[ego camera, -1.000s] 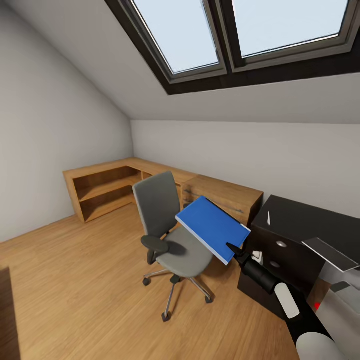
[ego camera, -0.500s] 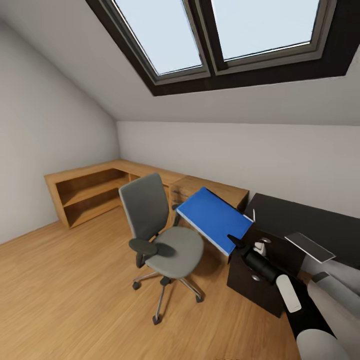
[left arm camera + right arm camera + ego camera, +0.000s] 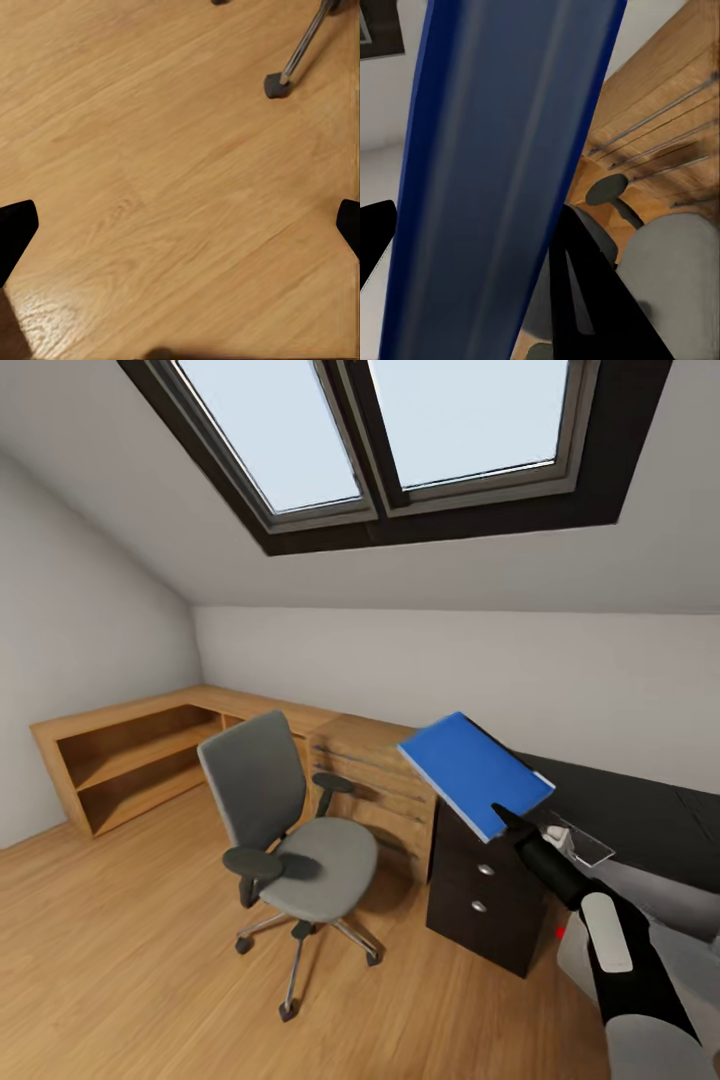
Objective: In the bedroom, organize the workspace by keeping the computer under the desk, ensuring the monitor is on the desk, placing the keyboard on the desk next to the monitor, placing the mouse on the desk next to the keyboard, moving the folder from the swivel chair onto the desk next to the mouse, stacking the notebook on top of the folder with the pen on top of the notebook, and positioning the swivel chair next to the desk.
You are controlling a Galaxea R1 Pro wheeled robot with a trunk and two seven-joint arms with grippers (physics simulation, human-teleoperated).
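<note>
Attic room, warm wood-plank floor [image 3: 120,960], glossy black desk [image 3: 640,810]. Right gripper [image 3: 503,818] clamps thin, flat bright blue folder [image 3: 475,772], tilted, above desk corner. Left gripper [image 3: 180,225] spread wide, empty.

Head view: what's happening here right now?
The right claw is shut on the blue folder, holding it tilted in the air above the corner of the black desk. The swivel chair stands bare on the wooden floor, apart from the desk. The left claw hangs open over the floor.
</note>
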